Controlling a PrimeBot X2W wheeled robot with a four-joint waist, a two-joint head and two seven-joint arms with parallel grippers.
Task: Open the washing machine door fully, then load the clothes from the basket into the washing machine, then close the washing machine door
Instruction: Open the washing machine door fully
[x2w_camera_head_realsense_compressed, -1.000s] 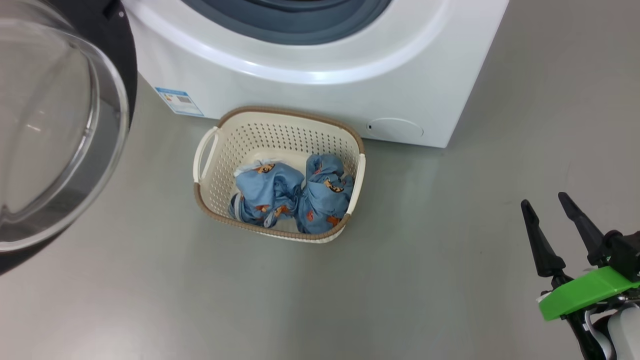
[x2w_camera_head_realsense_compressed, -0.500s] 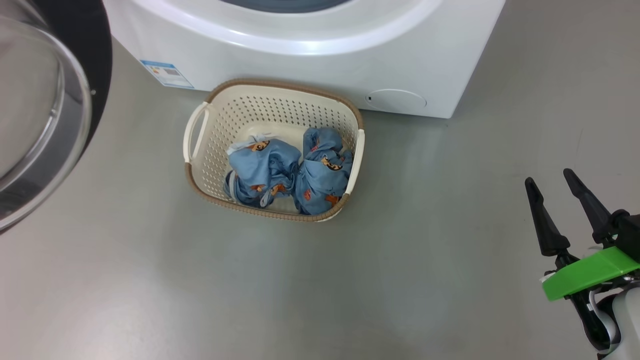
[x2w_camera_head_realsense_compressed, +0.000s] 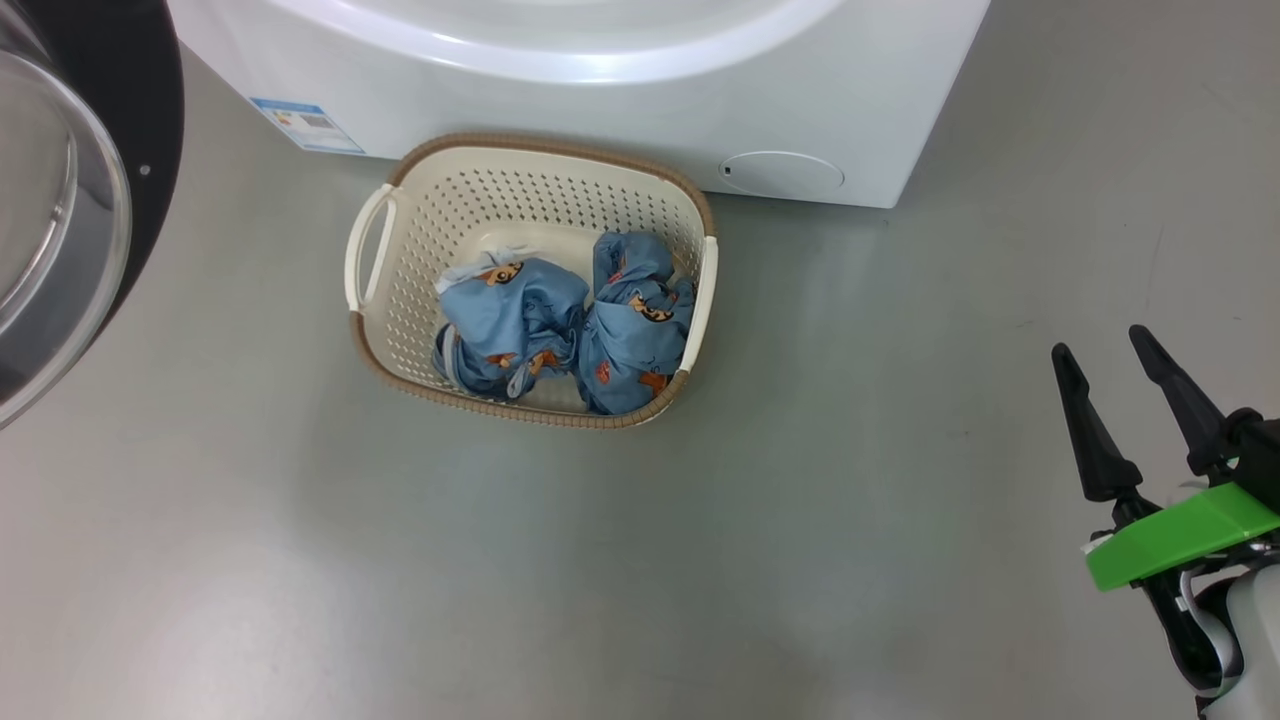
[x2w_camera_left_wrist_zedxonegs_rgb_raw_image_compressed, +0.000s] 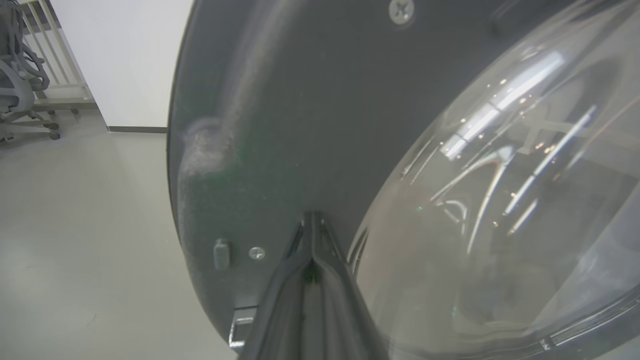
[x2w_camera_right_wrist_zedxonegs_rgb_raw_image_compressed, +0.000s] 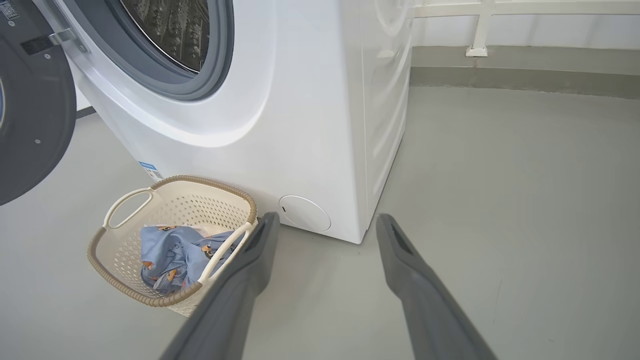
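The washing machine (x2w_camera_head_realsense_compressed: 600, 110) stands at the top of the head view with its door (x2w_camera_head_realsense_compressed: 155, 100) swung open to the left. Before it on the floor sits the basket (x2w_camera_head_realsense_compressed: 530, 195), holding the bunched light blue clothes (x2w_camera_head_realsense_compressed: 560, 320). My right gripper (x2w_camera_head_realsense_compressed: 1100, 345) hovers open and empty at the lower right, well right of the basket. In the right wrist view the right gripper (x2w_camera_right_wrist_zedxonegs_rgb_raw_image_compressed: 326, 219) points at the machine's (x2w_camera_right_wrist_zedxonegs_rgb_raw_image_compressed: 300, 100) lower corner, the basket (x2w_camera_right_wrist_zedxonegs_rgb_raw_image_compressed: 125, 290) and clothes (x2w_camera_right_wrist_zedxonegs_rgb_raw_image_compressed: 170, 255) to its left. My left gripper (x2w_camera_left_wrist_zedxonegs_rgb_raw_image_compressed: 312, 220) is shut, its tips against the door's black rim (x2w_camera_left_wrist_zedxonegs_rgb_raw_image_compressed: 280, 125) beside the glass bowl (x2w_camera_left_wrist_zedxonegs_rgb_raw_image_compressed: 500, 200).
Grey floor spreads around the basket and to the machine's right. A round flap (x2w_camera_head_realsense_compressed: 783, 172) and a blue label (x2w_camera_head_realsense_compressed: 293, 123) sit low on the machine's front. The steel drum (x2w_camera_right_wrist_zedxonegs_rgb_raw_image_compressed: 170, 30) shows through the open mouth. A chair (x2w_camera_left_wrist_zedxonegs_rgb_raw_image_compressed: 15, 75) stands far off by a white wall.
The head camera has tilted, so machine, basket and door have slid up and left in its picture. The basket and the clothes keep their places, and both grippers their states.
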